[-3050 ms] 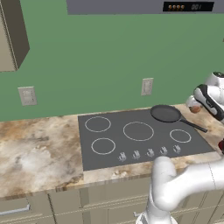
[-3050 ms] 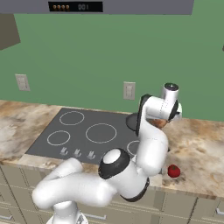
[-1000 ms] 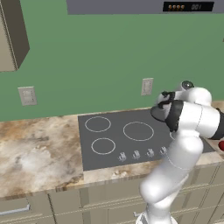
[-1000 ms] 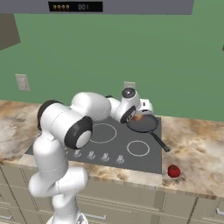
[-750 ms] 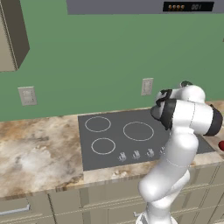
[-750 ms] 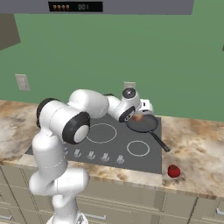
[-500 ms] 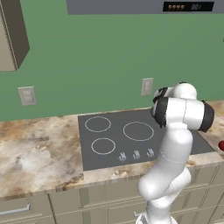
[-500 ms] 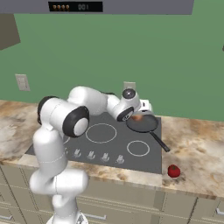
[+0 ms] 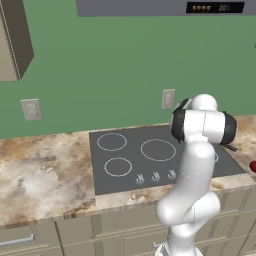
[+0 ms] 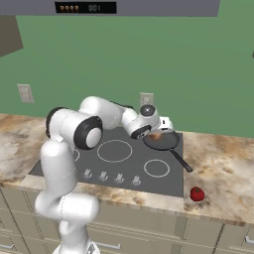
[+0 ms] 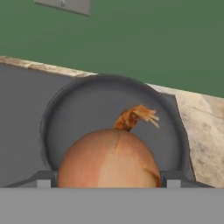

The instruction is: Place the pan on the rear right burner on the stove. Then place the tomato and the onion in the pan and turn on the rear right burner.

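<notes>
The dark pan (image 10: 163, 142) rests at the rear right of the stove (image 10: 130, 163), its thin handle (image 10: 180, 160) pointing toward the front right. My gripper (image 10: 158, 132) hovers just above the pan's left side, shut on the brownish onion (image 10: 156, 136). In the hand view the onion (image 11: 109, 159) sits between my fingertips, gripper (image 11: 109, 180), with the pan (image 11: 83, 109) right below it. The red tomato (image 10: 197, 194) lies on the counter, in front and to the right of the stove; it also peeks in as the tomato (image 9: 253, 166) at the picture's edge. My arm hides most of the pan in the left base view.
A row of silver knobs (image 10: 111, 177) lines the stove's front edge. A wall outlet (image 10: 145, 98) is behind the stove. Marble counter (image 10: 223, 163) stretches to the right of the pan. A hood with a display (image 10: 84, 8) hangs overhead.
The arm's elbow has swung round while the hand with the onion has moved left from beside the pan to above it. The tomato and the pan have not moved.
</notes>
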Controlling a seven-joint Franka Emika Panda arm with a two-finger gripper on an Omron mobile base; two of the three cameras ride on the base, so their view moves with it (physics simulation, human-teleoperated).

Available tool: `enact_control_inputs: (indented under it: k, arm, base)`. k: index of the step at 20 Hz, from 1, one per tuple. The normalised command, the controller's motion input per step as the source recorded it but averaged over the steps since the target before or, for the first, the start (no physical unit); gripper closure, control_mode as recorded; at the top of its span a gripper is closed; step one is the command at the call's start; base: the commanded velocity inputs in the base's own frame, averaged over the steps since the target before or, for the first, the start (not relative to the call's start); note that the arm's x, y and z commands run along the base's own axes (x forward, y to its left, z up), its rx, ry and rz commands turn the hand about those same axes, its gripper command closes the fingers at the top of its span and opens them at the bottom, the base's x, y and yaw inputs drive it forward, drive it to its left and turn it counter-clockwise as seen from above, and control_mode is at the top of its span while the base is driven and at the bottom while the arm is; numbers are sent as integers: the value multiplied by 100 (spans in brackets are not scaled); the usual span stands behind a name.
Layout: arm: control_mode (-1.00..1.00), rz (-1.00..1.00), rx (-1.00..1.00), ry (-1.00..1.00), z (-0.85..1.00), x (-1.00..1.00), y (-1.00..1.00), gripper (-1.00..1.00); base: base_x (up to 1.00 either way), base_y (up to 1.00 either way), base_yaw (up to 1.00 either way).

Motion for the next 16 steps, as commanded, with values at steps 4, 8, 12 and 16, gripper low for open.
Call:
enact_control_inputs:
  k: [4,8,12,16]
  arm:
    - [-100,0,0,0,-14,11,0,100]
    - [-100,0,0,0,-16,18,0,100]
    - [-100,0,0,0,-24,18,0,100]
    - [-100,0,0,0,-22,20,0,100]
  base:
    - [0,0,0]
    - [0,0,0]
    - [0,0,0]
    - [0,0,0]
